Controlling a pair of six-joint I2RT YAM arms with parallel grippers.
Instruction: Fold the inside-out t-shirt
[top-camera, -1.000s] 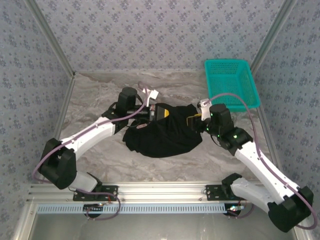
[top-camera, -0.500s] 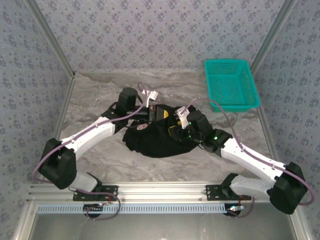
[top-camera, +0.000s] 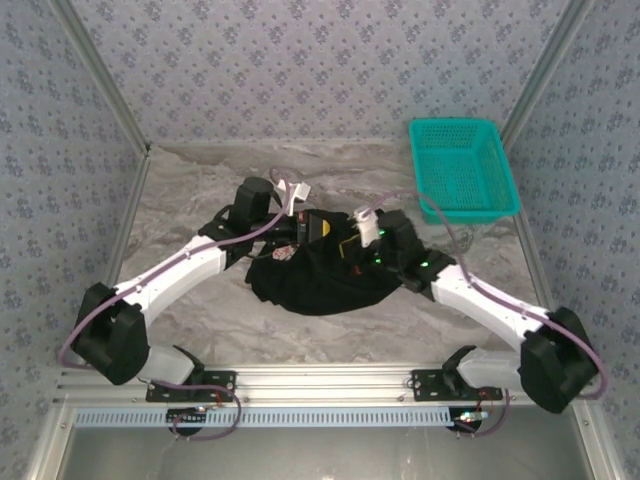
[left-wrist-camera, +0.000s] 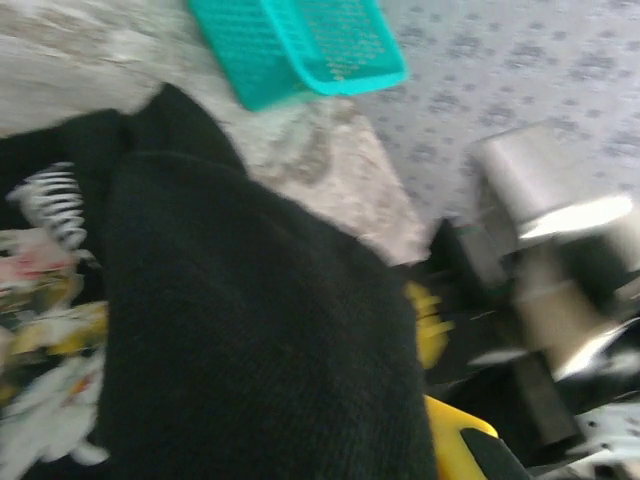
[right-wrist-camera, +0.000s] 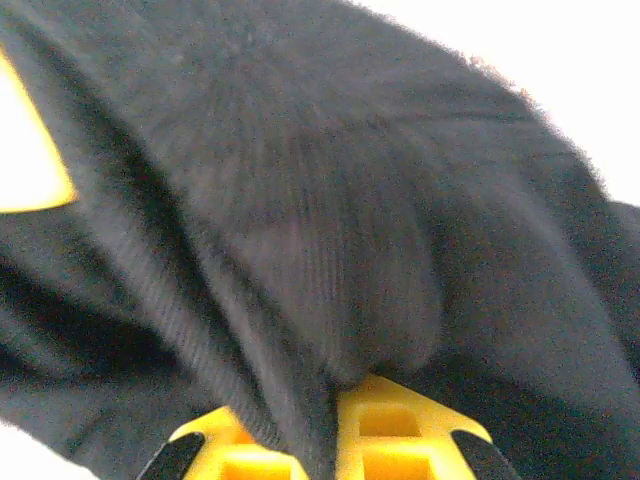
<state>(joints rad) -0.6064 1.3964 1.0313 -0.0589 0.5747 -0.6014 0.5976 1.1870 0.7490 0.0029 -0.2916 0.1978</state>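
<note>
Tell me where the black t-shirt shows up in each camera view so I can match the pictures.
Top external: t-shirt bunched at centre.
Left wrist: lower left and centre, floral print at the left edge.
Right wrist: black cloth across the frame, right gripper pinching a fold between yellow fingers at the bottom.
Shared landmark: teal basket, upper right from above, top centre from the left wrist.

Matt black knit cloth, finely ribbed, makes up the t-shirt (top-camera: 320, 285) on a smooth, marble-patterned table (top-camera: 190, 200); far right, a teal plastic mesh basket (top-camera: 462, 165); nearest, grooved metal rails (top-camera: 300, 380) with a dull sheen.
</note>
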